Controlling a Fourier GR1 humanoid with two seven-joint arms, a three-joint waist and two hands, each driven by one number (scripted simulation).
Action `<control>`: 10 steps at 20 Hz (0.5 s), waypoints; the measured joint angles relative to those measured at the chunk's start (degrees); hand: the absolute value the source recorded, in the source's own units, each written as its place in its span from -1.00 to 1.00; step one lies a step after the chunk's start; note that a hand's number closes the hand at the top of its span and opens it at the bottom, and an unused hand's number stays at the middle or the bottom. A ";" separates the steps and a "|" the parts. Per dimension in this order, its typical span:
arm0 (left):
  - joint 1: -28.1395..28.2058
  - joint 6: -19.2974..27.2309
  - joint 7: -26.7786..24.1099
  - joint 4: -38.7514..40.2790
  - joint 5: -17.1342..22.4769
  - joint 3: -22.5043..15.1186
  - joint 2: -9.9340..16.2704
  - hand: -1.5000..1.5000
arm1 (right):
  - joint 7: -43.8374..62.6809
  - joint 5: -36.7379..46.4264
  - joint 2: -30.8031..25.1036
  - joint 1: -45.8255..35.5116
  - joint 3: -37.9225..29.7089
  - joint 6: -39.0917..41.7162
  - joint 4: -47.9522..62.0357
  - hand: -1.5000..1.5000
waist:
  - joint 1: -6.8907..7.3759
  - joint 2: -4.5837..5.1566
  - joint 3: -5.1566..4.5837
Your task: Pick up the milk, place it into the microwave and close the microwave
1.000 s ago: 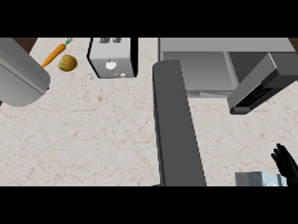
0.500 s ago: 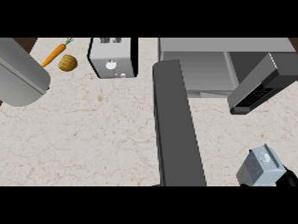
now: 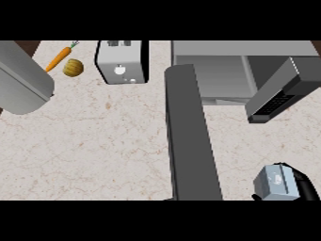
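A: Head view: the milk is seen at the lower right, low over the worktop, with the right robot hand curled round its right side. It is judged to be held that way for carrying up to the microwave.

B: And the microwave's door?

A: It is swung open on the left, so the cavity can be reached from the front.

B: What is hidden?

A: The hand's lower part is cut off at the view's edge, and whether the milk touches the worktop cannot be told. The microwave's grey door covers the middle; the left robot hand is not shown.
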 measured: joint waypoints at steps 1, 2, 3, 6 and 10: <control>-0.06 -0.13 -0.04 0.02 0.02 0.22 0.09 -1.00 | -0.98 -0.01 0.07 -2.17 -0.44 -0.95 1.58 1.00 | 0.13 0.03 0.02; 0.06 -0.25 -0.08 0.00 0.02 -0.01 -0.01 -1.00 | -2.09 -0.01 0.46 -4.47 -0.82 -2.12 3.18 1.00 | 0.32 0.06 0.04; -0.19 -0.32 0.04 0.12 0.02 -0.13 0.00 -1.00 | -3.49 0.10 0.87 -6.37 -1.13 -3.48 4.33 1.00 | 0.39 0.10 0.06; -0.63 -1.10 -0.44 0.65 0.40 -0.15 0.19 -1.00 | -7.78 0.49 1.47 -13.30 -2.18 -6.72 10.23 1.00 | 0.99 0.26 0.11; -0.51 -2.26 -0.94 1.47 1.16 0.59 0.02 -1.00 | -10.99 0.53 0.62 -19.75 -2.18 -6.19 17.53 1.00 | 0.91 0.26 0.10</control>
